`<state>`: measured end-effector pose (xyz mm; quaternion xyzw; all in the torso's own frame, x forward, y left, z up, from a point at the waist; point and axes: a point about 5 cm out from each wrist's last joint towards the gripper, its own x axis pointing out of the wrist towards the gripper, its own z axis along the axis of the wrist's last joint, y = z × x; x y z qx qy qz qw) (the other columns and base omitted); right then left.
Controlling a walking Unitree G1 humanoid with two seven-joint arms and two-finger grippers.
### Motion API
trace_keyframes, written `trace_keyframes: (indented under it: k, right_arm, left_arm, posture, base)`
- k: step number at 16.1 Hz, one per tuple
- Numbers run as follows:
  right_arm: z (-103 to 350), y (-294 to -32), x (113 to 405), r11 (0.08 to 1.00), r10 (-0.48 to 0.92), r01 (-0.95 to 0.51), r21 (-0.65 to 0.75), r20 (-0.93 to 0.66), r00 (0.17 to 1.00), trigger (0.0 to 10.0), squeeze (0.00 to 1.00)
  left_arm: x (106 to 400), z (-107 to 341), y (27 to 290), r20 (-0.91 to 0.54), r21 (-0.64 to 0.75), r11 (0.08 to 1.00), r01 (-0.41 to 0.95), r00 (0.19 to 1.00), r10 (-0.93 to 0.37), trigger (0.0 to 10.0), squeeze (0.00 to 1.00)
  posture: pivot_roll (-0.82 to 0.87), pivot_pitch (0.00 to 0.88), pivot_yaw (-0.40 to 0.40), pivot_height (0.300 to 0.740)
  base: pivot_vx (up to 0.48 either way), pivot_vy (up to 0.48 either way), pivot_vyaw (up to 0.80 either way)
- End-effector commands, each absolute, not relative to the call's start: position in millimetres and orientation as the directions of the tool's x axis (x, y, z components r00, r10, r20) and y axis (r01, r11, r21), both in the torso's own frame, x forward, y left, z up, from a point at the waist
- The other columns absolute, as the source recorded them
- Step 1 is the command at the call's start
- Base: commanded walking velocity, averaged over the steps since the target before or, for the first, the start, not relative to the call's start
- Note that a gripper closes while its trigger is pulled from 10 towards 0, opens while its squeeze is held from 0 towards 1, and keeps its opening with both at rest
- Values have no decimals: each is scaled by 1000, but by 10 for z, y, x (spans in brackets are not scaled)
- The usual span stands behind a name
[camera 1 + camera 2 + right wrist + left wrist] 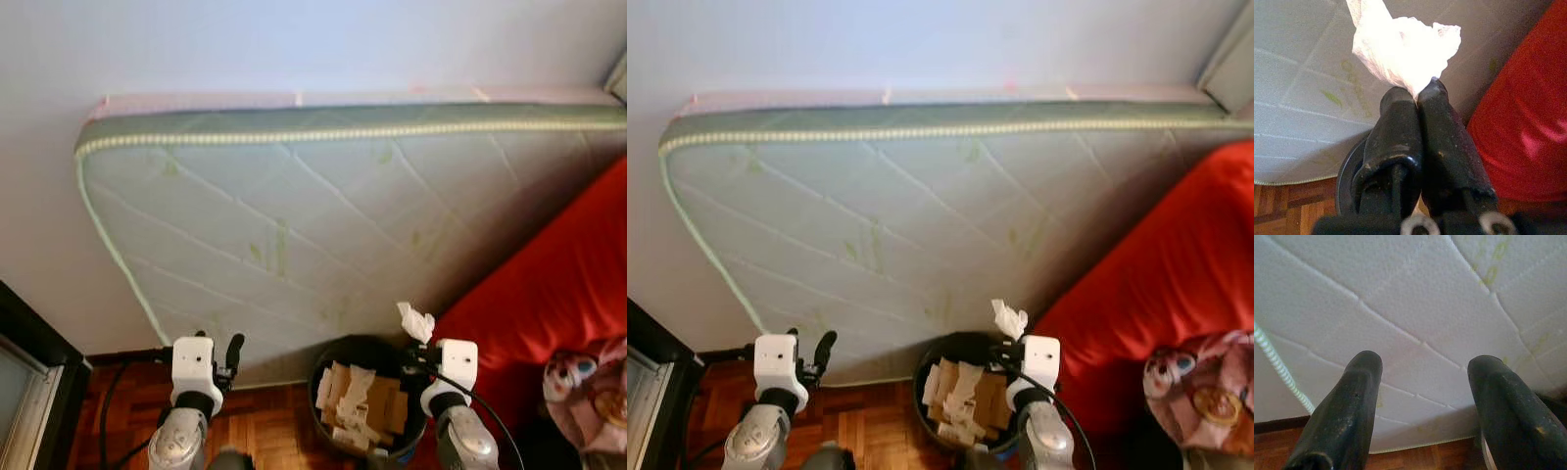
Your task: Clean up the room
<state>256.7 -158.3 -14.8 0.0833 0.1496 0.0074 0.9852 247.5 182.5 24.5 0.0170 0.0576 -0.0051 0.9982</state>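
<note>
Tissue (1400, 46): one, pinched by right gripper (1418, 95) jaws | bin (338, 354): one | left gripper (1422, 382) jaws spread

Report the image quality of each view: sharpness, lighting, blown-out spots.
Eye views: soft and hazy, mattress evenly lit, bin in shade. Right wrist view: tissue overexposed, right gripper fingers sharp. Left wrist view: left gripper fingers slightly soft, mattress quilting clear.

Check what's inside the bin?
The bin holds brown cardboard pieces and white paper scraps. Anything beneath them, and the bin's bottom, is covered. The right gripper holds a tissue above the rim.
</note>
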Motion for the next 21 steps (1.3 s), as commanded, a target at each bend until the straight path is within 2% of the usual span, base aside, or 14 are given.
trace_keyframes:
  k: [1, 11, 14, 21]
  right_arm:
    - [-184, -1594, 2534, 986, 40, 13, 168, -313, 949, 10000, 0]
    - [-234, -1553, 2588, 983, 76, -3, 185, -390, 918, 10000, 0]
    - [-242, -1605, 2646, 975, 41, 60, 212, -442, 896, 10000, 0]
    - [-224, -1603, 2695, 974, 51, 56, 218, -457, 888, 10000, 0]
  left_arm:
    - [2442, 190, 1810, -147, 30, 999, 20, 989, -15, 10000, 0]
    - [2414, 166, 1766, -164, 11, 999, 48, 985, -46, 10000, 0]
    - [2431, 171, 1770, -167, -3, 999, 43, 985, -43, 10000, 0]
    - [2430, 191, 1795, -164, -13, 1000, 22, 986, -24, 10000, 0]
  posture:
    - [84, 98, -74, 653]
    - [89, 99, -70, 653]
    - [93, 113, -74, 653]
    - [97, 149, -85, 653]
  base:
    - [0, 0, 0]
    - [0, 0, 0]
    - [0, 0, 0]
    - [35, 0, 0]
